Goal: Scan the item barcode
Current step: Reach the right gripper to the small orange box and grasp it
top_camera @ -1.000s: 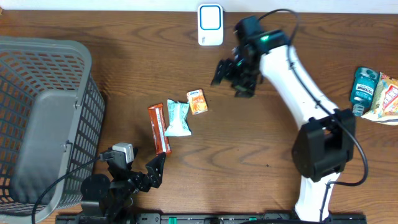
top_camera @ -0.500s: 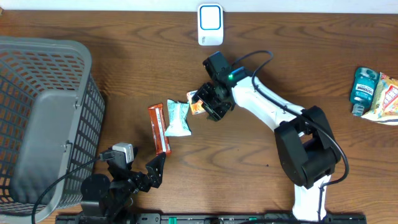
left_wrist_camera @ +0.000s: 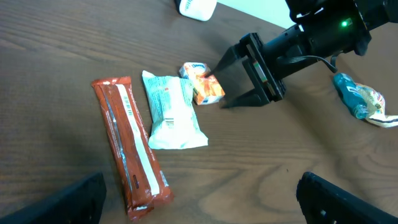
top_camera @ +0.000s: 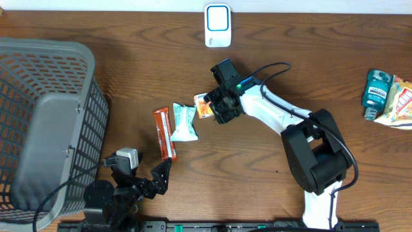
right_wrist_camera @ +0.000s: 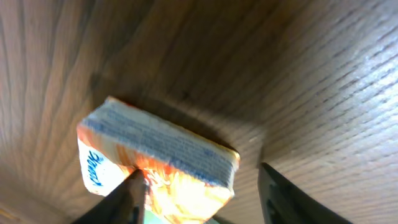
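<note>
Jaws first: right gripper (top_camera: 215, 107) spread, straddling small orange cardboard carton (top_camera: 203, 106) mid-table, not clamped. Left gripper (top_camera: 159, 180) wide open near front edge.
Overhead: carton just beside teal plastic snack pouch (top_camera: 183, 122) - white rectangular scanner (top_camera: 217, 26) well apart at back.
Left wrist: black fingers (left_wrist_camera: 236, 53) flank carton's right end.
Right wrist: carton between fingers - one at its edge, gap at other.

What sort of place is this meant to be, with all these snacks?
Probably a mock shop checkout on a wooden table: a red bar and an orange pack lie out, a grey basket stands at one side, and a white scanner-like device sits at the far edge.
</note>
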Motion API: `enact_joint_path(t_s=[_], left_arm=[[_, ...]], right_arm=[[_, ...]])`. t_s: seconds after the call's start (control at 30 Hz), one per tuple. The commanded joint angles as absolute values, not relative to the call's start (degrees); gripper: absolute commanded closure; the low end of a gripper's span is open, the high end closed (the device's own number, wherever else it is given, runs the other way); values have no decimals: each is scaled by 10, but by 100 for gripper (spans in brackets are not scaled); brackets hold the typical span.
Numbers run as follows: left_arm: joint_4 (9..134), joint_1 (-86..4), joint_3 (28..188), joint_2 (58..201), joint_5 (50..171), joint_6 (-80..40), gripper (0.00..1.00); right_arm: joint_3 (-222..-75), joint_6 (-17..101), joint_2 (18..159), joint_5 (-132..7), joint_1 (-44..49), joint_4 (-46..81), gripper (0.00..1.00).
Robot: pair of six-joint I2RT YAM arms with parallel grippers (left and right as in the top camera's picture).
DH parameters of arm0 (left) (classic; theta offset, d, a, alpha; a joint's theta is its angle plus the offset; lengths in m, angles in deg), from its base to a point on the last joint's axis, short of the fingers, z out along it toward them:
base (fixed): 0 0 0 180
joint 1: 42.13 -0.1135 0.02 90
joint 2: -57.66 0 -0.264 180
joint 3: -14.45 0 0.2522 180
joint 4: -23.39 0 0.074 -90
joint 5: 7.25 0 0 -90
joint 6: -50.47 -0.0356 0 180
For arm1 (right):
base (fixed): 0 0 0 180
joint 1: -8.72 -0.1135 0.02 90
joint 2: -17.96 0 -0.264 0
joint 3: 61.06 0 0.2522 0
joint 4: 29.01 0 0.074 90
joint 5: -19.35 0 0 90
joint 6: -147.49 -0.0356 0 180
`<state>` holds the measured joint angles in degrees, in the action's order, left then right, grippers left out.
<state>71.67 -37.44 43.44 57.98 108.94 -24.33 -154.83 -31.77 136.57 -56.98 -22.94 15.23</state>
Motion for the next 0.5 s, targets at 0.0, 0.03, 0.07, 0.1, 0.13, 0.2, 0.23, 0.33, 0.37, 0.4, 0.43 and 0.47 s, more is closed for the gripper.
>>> enact_joint_path(t_s=[0.0,0.03,0.07,0.1,0.13,0.2,0.23,0.33,0.37,0.4,0.43,0.47], left_arm=[[717,-376,436,579,1086,-243,2],[717,-376,436,579,1086,-243,2],[717,-376,436,579,1086,-243,2],[717,-376,436,579,1086,-243,2],[717,-376,436,579,1086,-243,2],[717,-376,436,579,1086,-243,2],[717,-376,436,579,1086,-243,2],[717,-376,436,579,1086,-243,2],[717,-376,436,579,1086,-243,2],[717,-376,436,579,1086,-243,2],[717,-376,436,579,1086,-243,2],[717,-376,436,579,1086,-243,2]], right_arm=[[-1544,-342,1388,-584,-236,151,55],[-1544,-342,1393,-583,-237,149,57],[-1544,-342,1399,-581,-240,147,58],[-1544,-342,1402,-581,-243,147,59],[-1544,-342,1409,-581,-246,147,60],[-1544,-342,1419,-581,-251,148,65],[-1544,-340,1429,-580,-255,155,78],[-1544,-297,1432,-581,-252,167,99],[-1544,-278,1432,-574,-248,172,99],[-1544,-256,1430,-560,-242,178,99],[-1544,-234,1429,-539,-234,187,99],[-1544,-219,1429,-520,-225,198,99]])
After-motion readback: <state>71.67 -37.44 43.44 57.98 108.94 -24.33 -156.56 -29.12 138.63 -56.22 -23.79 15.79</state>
